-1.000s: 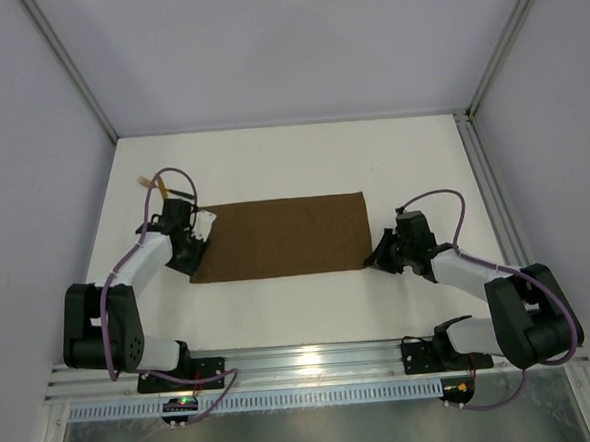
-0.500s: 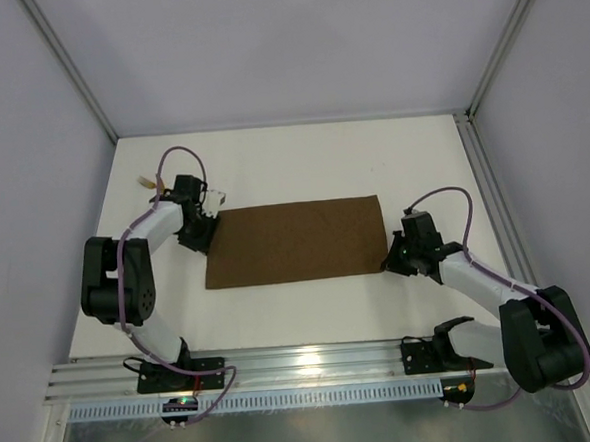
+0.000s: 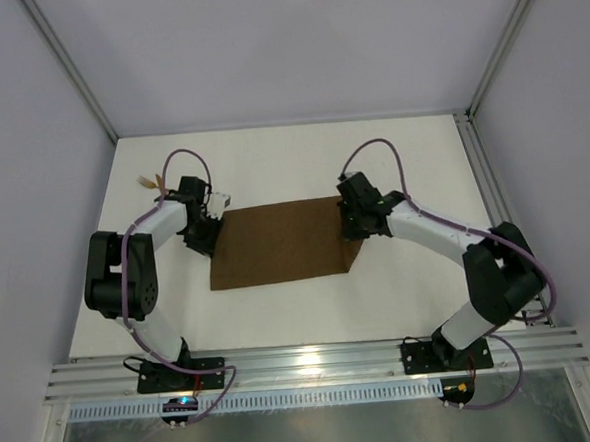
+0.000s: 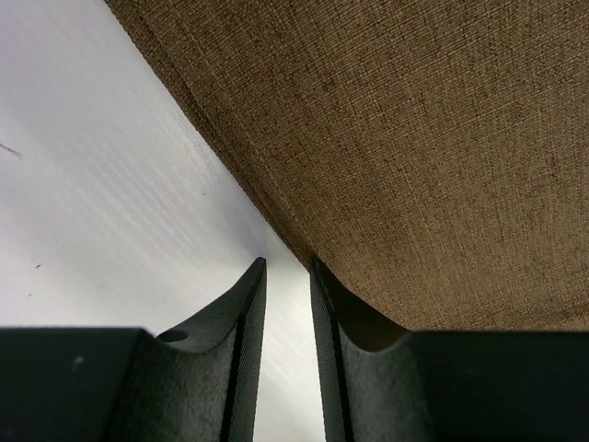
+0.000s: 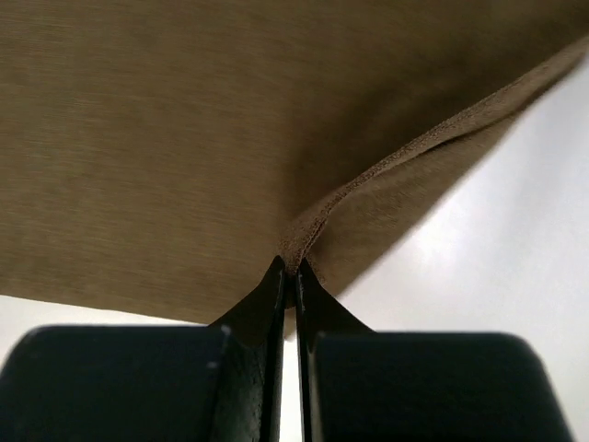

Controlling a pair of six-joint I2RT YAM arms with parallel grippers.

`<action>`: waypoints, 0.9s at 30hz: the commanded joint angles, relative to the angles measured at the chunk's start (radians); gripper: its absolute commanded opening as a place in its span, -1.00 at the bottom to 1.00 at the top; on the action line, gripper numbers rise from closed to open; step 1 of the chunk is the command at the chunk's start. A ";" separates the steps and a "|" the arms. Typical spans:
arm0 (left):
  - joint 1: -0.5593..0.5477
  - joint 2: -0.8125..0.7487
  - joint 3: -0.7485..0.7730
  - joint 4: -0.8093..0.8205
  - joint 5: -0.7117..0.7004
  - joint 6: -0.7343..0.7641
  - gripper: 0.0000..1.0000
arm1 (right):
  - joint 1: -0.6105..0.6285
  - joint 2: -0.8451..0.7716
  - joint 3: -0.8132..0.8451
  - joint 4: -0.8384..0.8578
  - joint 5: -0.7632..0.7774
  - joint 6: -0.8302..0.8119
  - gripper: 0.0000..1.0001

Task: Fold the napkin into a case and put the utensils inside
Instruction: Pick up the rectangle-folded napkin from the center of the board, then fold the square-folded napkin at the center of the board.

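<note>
On the white table (image 3: pixel 271 162), the folded napkin (image 3: pixel 277 247) lay near the middle, its right end lifted and turned leftward. The right jaws were clamped on that raised edge; the left jaws stood slightly apart, empty, at the middle of the napkin's left edge. The utensils (image 3: pixel 151 181) lay far left, mostly hidden.

Left arm (image 3: pixel 127 261) folded back on itself, elbow near the table's (image 3: pixel 291 161) left edge, forearm reaching toward the far-left corner; left gripper (image 4: pixel 285 265) pointed down, fingers a narrow gap apart, nothing between them; right arm (image 3: pixel 441 234) stretched long from the near-right corner toward mid-table, wrist tipped down; right gripper (image 5: pixel 288 267) pinched tight on the hem of the napkin (image 5: pixel 166 138).
</note>
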 commanded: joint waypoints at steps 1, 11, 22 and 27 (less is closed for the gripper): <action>-0.005 0.028 0.001 0.013 0.053 -0.018 -0.45 | 0.131 0.146 0.213 -0.041 0.050 -0.036 -0.94; 0.007 0.036 -0.016 0.011 0.091 -0.011 -0.50 | 0.440 0.599 0.810 -0.038 -0.016 -0.109 -0.94; 0.059 0.070 -0.029 0.019 0.177 -0.018 -0.62 | 0.538 0.664 0.780 0.188 -0.183 -0.125 -0.94; 0.085 0.054 -0.034 0.025 0.207 -0.018 -0.69 | 0.553 0.624 0.693 0.303 -0.211 -0.120 -0.94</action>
